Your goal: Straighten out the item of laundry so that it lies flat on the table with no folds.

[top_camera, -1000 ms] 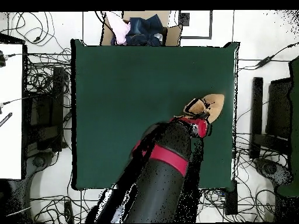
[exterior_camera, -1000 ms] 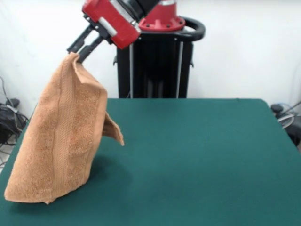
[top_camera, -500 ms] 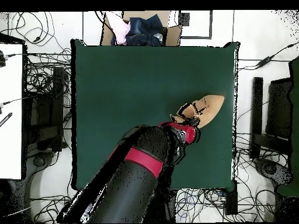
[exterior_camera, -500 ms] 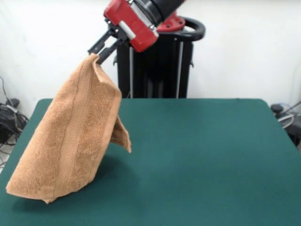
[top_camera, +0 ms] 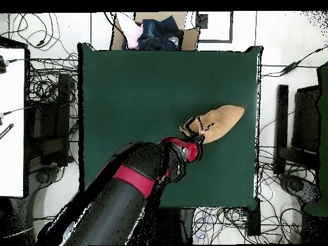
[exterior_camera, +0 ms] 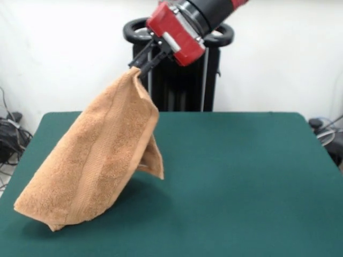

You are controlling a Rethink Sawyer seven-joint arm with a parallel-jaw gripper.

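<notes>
Green felt table point(exterior_camera: 241, 176) w/ white wall behind; no readable brand, label or writing anywhere. Gripper point(exterior_camera: 140, 68) is clamped on one top corner of the orange-tan towel point(exterior_camera: 102, 160), holding it up off the surface. Towel hangs slanted, folded on itself, its low end resting on the table nr the front-left corner in front view.

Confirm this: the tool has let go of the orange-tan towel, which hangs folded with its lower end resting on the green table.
Not quite. The tool has not let go: it is shut on the towel, pinching its top corner, as the front view shows. The rest stands: the towel hangs folded and its lower end rests on the green table.
</notes>
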